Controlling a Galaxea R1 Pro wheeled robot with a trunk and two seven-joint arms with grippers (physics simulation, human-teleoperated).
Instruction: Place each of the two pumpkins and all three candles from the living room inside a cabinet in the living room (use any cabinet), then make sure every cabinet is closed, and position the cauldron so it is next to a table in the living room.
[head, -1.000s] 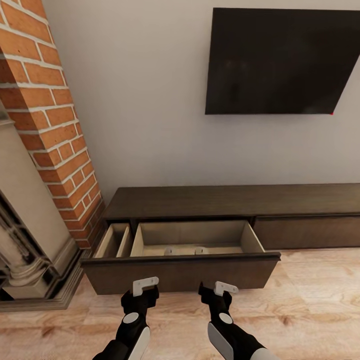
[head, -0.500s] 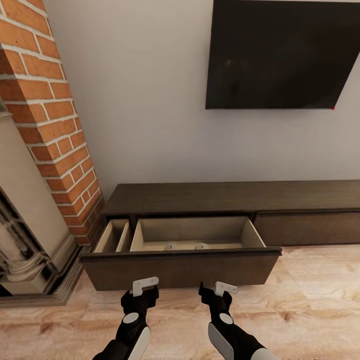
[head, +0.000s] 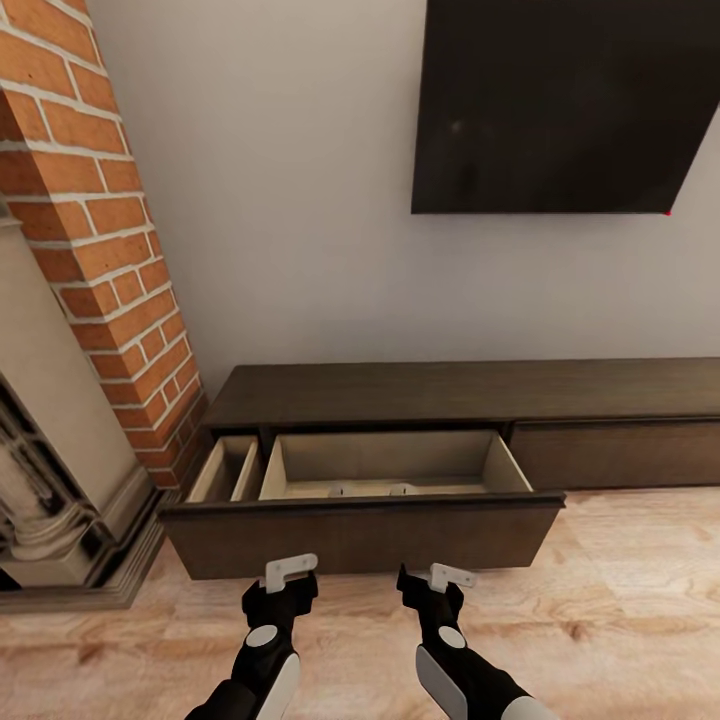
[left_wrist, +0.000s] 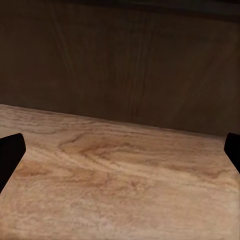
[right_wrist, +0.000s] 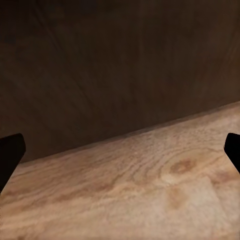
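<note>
Two half-second steps bring one small change: the whole head view has slid, the wall screen (head: 560, 105) climbing toward the top edge and the cabinet (head: 450, 392) riding a little higher in the frame, while both arms keep their place at the bottom. That is the camera moving, not the furniture. The drawers are pulled out just as far as before. For the task, I judge that nothing has been stowed or shut in this interval and the robot is only settling its stance in front of the open unit.

At the left edge stands the brick fireplace (head: 95, 250). Right of it, at lower left of centre, a narrow drawer (head: 228, 468) shows a bare beige inside. Next to it the wide drawer (head: 390, 458) is also open, and two pale grey rounded tops (head: 340, 491) peek over its dark front panel (head: 360, 535). They are likely candles, though too little shows to be sure. No pumpkin or cauldron appears.

Below that panel, over the plank floor (head: 620, 600), the left end effector (head: 292, 572) hovers with its tip at the panel's bottom edge. Its wrist view has the fingertips (left_wrist: 10, 160) at opposite margins, so it is spread wide and carries nothing. The right end effector (head: 445, 577) sits beside it in the same spread, unladen state, also facing the dark wood at close range. Farther right a drawer front (head: 615, 455) is flush and closed, so two drawers are left to push in
</note>
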